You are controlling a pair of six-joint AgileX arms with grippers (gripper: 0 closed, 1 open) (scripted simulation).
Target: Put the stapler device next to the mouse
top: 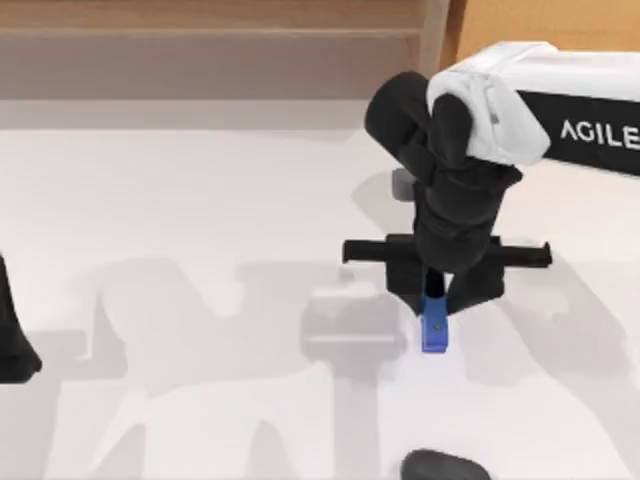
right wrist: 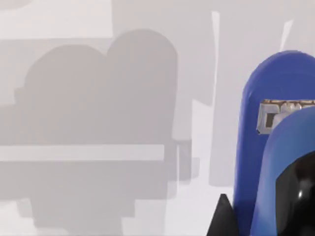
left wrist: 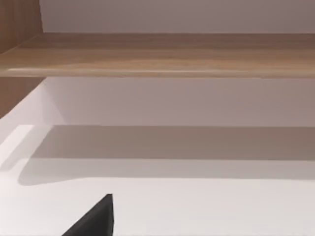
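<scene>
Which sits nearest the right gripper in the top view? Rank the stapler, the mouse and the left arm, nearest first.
1. The stapler device: right at the right gripper, right of the table's middle.
2. The mouse: at the near edge, below the stapler.
3. The left arm: parked at the far left edge.

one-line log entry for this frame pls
right gripper: over stapler, jaws around it | mouse: near table edge, apart | left gripper: parked left
</scene>
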